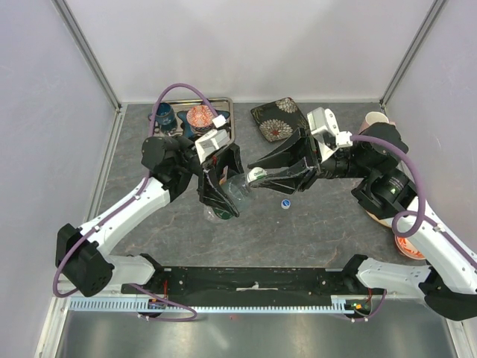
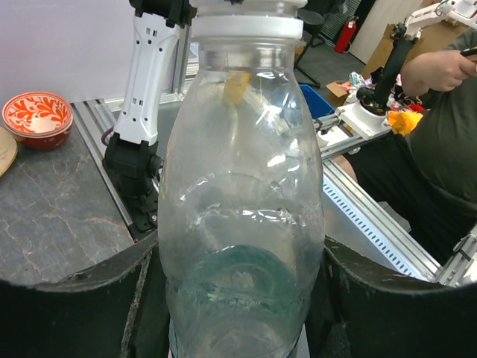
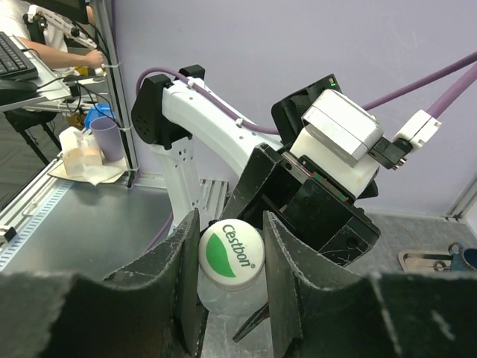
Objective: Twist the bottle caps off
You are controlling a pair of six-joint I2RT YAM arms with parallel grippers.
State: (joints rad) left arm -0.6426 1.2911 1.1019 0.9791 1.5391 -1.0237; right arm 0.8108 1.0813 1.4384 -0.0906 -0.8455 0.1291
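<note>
Clamping the clear bottle [image 2: 238, 186], left jaws; right jaws clenched on its green-and-white cap [image 3: 231, 253]

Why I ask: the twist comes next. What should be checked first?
1. Left gripper shut on bottle: ok.
2. Right gripper shut on green cap: ok.
3. Green cap centred between the right fingers: ok.
4. Green cap loosened on its thread: cannot tell.
5. Blue cap lying on table, apart from bottle: ok.
</note>
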